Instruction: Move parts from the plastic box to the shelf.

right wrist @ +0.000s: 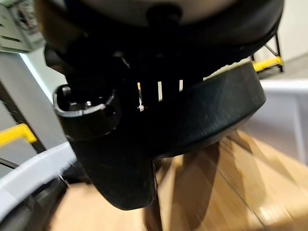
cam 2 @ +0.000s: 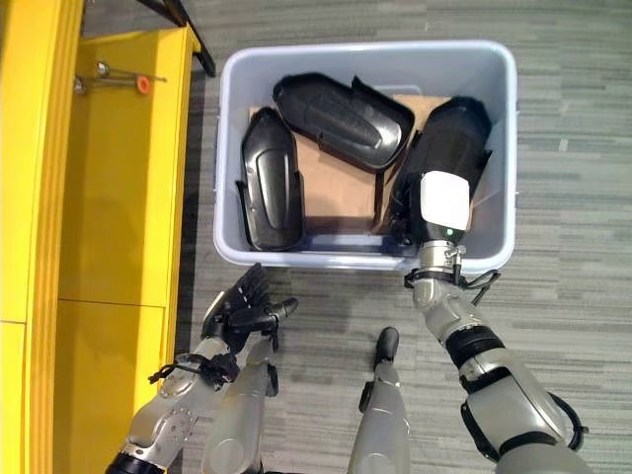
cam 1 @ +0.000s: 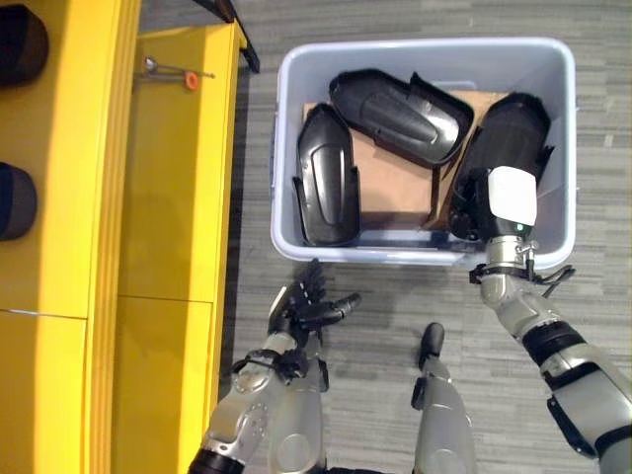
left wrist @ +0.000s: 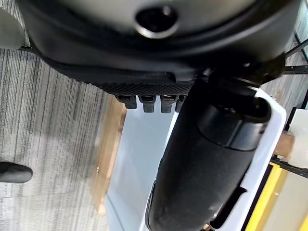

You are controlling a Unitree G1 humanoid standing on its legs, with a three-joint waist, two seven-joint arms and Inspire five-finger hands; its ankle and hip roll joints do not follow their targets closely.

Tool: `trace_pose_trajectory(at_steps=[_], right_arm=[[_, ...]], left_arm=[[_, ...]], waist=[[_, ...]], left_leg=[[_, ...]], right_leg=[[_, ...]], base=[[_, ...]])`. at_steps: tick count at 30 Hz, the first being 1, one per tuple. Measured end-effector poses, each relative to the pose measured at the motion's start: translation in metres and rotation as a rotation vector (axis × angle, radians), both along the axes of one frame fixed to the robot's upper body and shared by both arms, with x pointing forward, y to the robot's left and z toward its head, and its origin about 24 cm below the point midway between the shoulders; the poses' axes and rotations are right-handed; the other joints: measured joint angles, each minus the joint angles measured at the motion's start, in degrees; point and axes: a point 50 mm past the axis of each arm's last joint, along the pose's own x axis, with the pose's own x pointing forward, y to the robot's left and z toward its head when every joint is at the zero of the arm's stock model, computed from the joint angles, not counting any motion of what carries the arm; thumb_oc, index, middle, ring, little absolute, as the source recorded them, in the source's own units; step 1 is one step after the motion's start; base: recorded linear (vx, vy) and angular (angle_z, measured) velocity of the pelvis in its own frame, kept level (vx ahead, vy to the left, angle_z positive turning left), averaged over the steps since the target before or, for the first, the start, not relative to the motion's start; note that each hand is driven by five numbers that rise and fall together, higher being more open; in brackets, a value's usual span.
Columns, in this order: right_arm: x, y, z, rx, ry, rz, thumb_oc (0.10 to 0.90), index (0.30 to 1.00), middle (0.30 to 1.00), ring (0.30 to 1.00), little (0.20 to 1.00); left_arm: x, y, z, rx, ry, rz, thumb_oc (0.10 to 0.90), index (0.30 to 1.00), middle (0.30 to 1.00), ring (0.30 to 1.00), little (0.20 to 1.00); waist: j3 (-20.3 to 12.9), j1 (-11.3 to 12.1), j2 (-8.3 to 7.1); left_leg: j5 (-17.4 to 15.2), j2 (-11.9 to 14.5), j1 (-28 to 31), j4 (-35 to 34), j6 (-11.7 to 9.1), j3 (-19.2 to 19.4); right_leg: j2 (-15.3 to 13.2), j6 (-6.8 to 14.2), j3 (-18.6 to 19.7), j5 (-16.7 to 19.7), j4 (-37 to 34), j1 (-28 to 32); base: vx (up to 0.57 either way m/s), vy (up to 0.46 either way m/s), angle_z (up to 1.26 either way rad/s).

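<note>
From the head views, the box point(cam 1: 425, 252) sits on the floor with the yellow shelf point(cam 1: 178, 188) just beside it. Three black parts lie inside on cardboard: one part point(cam 1: 326, 178) along the wall nearest the shelf, a second part point(cam 1: 400, 114) tilted in the middle by the far wall, and a third part point(cam 1: 509, 133) at the side away from the shelf. The right hand point(cam 1: 499, 202) is inside the box on that third part. The left hand point(cam 1: 311, 301) hangs outside the box's near wall, fingers relaxed, holding nothing.

In the left wrist view, straight fingertips point(left wrist: 147, 102) point at the box wall.

In the right wrist view, the right hand's fingers are curled around the part's dark edge point(right wrist: 216, 110).
</note>
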Motion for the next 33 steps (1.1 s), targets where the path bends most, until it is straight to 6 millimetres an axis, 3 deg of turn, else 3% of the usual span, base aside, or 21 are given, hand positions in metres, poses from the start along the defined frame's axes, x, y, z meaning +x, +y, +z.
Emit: trace_pose_trajectory(at_steps=[9, 20, 27, 33], right_arm=[[-0.012, -0.002, 0.001, 0.021, 0.008, 0.049, 0.400, 0.300, 0.300, 0.300, 0.300], [-0.019, -0.004, 0.014, 0.007, -0.012, 0.080, 0.400, 0.300, 0.300, 0.300, 0.300], [-0.029, 0.016, 0.042, 0.055, -0.131, 0.183, 0.400, 0.300, 0.300, 0.300, 0.300], [-0.032, 0.019, 0.053, 0.059, -0.154, 0.216, 0.400, 0.300, 0.300, 0.300, 0.300]], left_arm=[[0.012, 0.014, 0.016, -0.018, -0.076, 0.055, 0.900, 1.000, 1.000, 1.000, 1.000], [0.011, 0.017, 0.013, -0.020, -0.063, 0.045, 0.900, 1.000, 1.000, 1.000, 1.000], [0.011, 0.021, 0.013, -0.019, -0.060, 0.056, 0.900, 1.000, 1.000, 1.000, 1.000], [0.009, 0.031, 0.012, -0.041, -0.058, 0.103, 0.900, 1.000, 1.000, 1.000, 1.000]], waist=[[0.24, -0.57, -0.39], [0.68, -1.82, -1.12], [0.47, -3.09, -1.33], [0.19, -3.39, -1.34]], left_leg=[[-0.02, -0.05, 10.28, -3.52, -0.11, 1.24], [-1.83, 0.51, 21.73, -5.36, -1.86, 2.84], [-2.29, 1.70, 25.18, -5.34, -2.08, 3.16], [-2.51, 2.19, 27.00, -5.33, -1.81, 4.04]], right_leg=[[0.45, 0.72, -0.27, 0.68, -5.19, 10.69], [1.31, 1.36, -0.07, 1.82, -9.96, 22.76], [2.12, -0.10, 0.54, 0.82, -9.86, 25.47], [2.67, 0.39, 1.87, 0.31, -9.09, 26.29]], base=[[-0.02, -0.025, -0.02], [-0.01, -0.040, -0.05], [0.02, -0.053, -0.07], [0.00, -0.078, -0.08]])
